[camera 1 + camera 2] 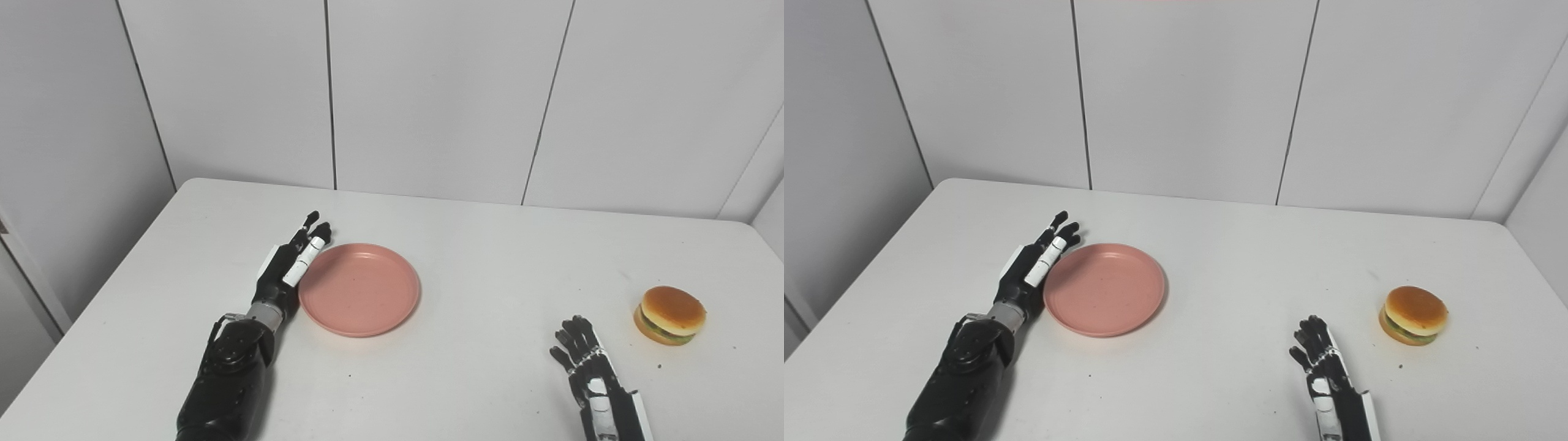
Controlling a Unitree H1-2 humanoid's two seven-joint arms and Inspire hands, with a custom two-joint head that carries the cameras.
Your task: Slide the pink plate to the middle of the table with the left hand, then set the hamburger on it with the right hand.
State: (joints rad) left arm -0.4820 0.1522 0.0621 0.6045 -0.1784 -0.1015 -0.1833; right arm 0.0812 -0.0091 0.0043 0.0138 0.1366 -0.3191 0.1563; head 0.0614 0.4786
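The pink plate (pixel 359 289) lies flat on the white table (pixel 478 245), a little left of its middle, with nothing on it. My left hand (pixel 291 264) rests against the plate's left rim, open, fingers stretched out and pointing away from me. The hamburger (pixel 670 315) sits on the table at the right, upright. My right hand (pixel 582 358) is low near the front edge, left of the hamburger and apart from it, open with its fingers spread and holding nothing.
The table's back edge meets a white panelled wall (pixel 429 92). The table's left edge (pixel 104 288) runs well to the left of my left arm. Bare tabletop lies between the plate and the hamburger.
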